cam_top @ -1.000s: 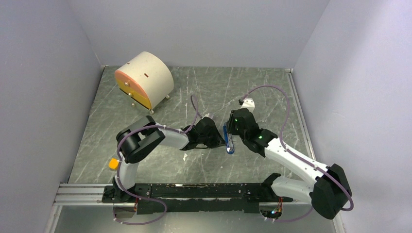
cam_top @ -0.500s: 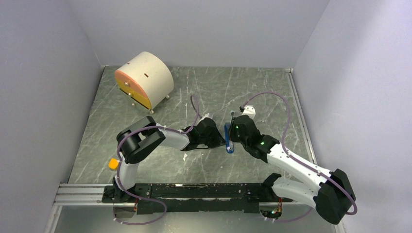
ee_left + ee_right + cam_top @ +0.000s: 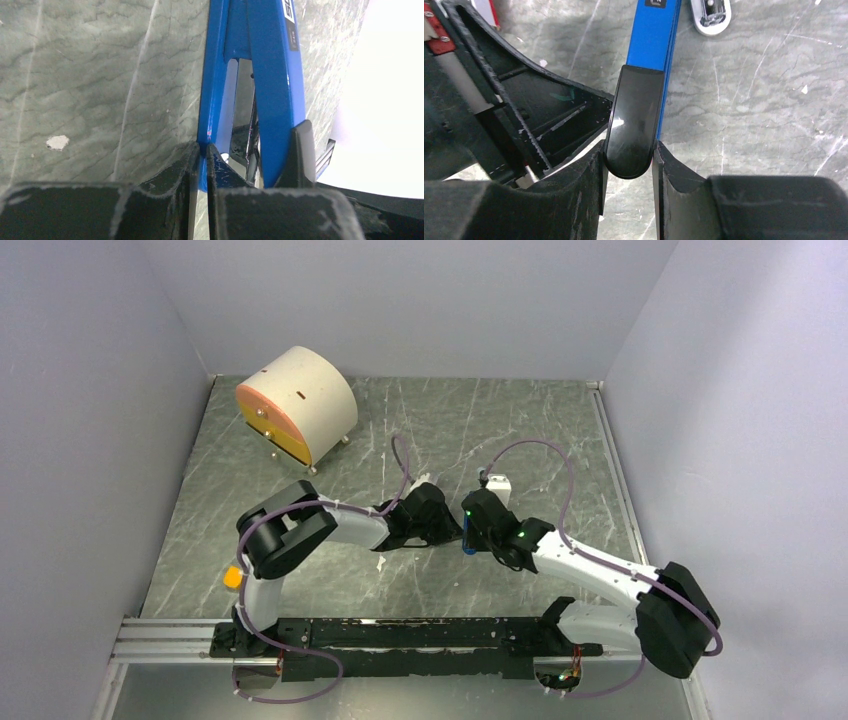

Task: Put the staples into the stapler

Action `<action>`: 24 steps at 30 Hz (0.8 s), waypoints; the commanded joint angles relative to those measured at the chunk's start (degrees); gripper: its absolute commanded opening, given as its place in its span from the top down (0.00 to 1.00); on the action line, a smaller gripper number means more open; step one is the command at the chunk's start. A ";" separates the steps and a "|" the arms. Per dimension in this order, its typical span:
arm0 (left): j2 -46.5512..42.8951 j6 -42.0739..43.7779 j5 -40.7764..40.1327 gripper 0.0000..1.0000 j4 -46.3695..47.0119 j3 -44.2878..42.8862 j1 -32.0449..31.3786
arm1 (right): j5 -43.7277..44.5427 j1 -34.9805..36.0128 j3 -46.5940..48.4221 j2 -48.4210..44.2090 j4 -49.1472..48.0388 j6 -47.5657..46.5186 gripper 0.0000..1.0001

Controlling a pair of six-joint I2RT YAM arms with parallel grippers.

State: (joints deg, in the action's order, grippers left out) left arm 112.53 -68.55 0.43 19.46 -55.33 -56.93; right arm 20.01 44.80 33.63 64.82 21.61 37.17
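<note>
Stapler (image 3: pixel 467 543) at bench centre, gripped from both sides. Left end effector (image 3: pixel 201 157) narrow, pinching the blue side wall; right end effector (image 3: pixel 629 155) clamped on the black end cap. Probably the closing step: pushing top arm down towards base. Next: steady hold at left, press down at right, then a release. No staples in view. Drum at 10 o'clock of the stapler, orange block (image 3: pixel 233 577) at 8; arms crowded close, little room between.

Grey-green veined counter (image 3: pixel 450 420) — a cream drum (image 3: pixel 297 405) with an orange face stands at its far left corner. Well nearer than the drum lies a small orange block (image 3: pixel 233 577).
</note>
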 commanded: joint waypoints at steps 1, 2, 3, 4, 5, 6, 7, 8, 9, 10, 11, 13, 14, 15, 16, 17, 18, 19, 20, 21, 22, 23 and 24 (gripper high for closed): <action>-1.95 1.44 -0.34 0.83 -2.03 1.33 -1.20 | -0.35 0.61 1.20 2.34 0.90 3.25 0.79; -2.42 1.52 -0.34 0.82 -1.99 1.48 -1.22 | -0.26 0.72 1.53 3.26 1.10 3.17 0.79; -2.93 1.62 -0.34 0.81 -1.97 1.64 -1.18 | -0.24 0.73 1.78 4.15 1.33 3.04 0.79; -3.52 1.85 -0.34 0.80 -2.12 1.77 -1.18 | -0.19 0.73 2.12 5.12 1.40 3.04 0.78; -4.20 2.11 -1.17 0.79 -2.35 1.99 -1.21 | -0.23 0.73 2.41 5.86 1.61 3.01 0.78; -4.95 2.24 -2.13 0.78 -2.64 2.25 -1.17 | -0.17 0.73 2.73 6.55 1.80 3.01 0.78; -5.93 2.44 -2.71 0.77 -3.08 2.59 -1.17 | -0.07 0.73 3.09 7.29 2.04 3.14 0.78; -6.99 2.41 -3.48 0.76 -3.80 3.07 -1.17 | 0.21 0.73 3.40 7.98 2.42 3.43 0.78; -8.03 2.38 -4.65 0.76 -4.75 3.57 -1.20 | 0.84 0.73 3.84 9.27 3.25 3.95 0.78; -9.33 2.42 -6.01 0.76 -5.53 4.35 -1.22 | 1.68 0.73 4.29 10.34 3.99 4.19 0.78; -10.59 2.32 -7.40 0.76 -6.20 5.23 -1.19 | 1.62 0.73 4.76 11.24 4.18 4.10 0.78; -13.44 2.52 -9.81 0.76 -7.36 7.01 -1.20 | 1.55 0.73 5.77 13.34 4.54 3.91 0.78; -14.75 2.82 -11.22 0.75 -8.19 7.60 -1.17 | 1.50 0.73 6.14 14.45 4.54 3.96 0.78; -16.12 3.18 -12.45 0.75 -9.13 8.17 -1.17 | 1.54 0.78 6.47 15.71 4.56 3.95 0.79; -17.43 3.48 -14.29 0.75 -10.11 8.84 -1.25 | 1.48 0.74 6.73 16.90 4.51 3.91 0.79; -18.80 3.71 -15.46 0.75 -11.05 9.36 -1.23 | 1.31 0.73 6.98 18.23 4.43 3.90 0.79; -20.12 3.98 -16.36 0.74 -11.72 9.97 -1.19 | 1.34 0.73 7.15 19.46 4.49 4.01 0.79; -21.36 4.22 -17.35 0.74 -12.27 10.55 -1.17 | 1.27 0.78 7.18 20.58 4.39 4.17 0.79; -22.57 4.53 -18.16 0.74 -13.06 10.83 -1.19 | 1.23 0.78 7.16 21.53 4.41 4.34 0.79; -23.56 4.64 -19.05 0.74 -13.95 11.11 -1.17 | 1.32 0.74 7.20 22.25 4.49 4.58 0.79; -24.59 4.93 -19.85 0.74 -14.68 11.38 -1.18 | 1.28 0.78 7.16 22.84 4.50 4.81 0.79; -25.77 5.23 -20.53 0.74 -15.36 11.65 -1.17 | 1.33 0.77 7.22 23.23 4.62 5.04 0.79; -26.51 5.60 -21.12 0.73 -15.83 11.85 -1.24 | 1.41 0.75 7.35 23.39 4.78 5.18 0.79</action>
State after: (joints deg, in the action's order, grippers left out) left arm 89.41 -65.10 -14.66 7.25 -44.49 -57.87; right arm 22.59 45.41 43.00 83.92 24.62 40.38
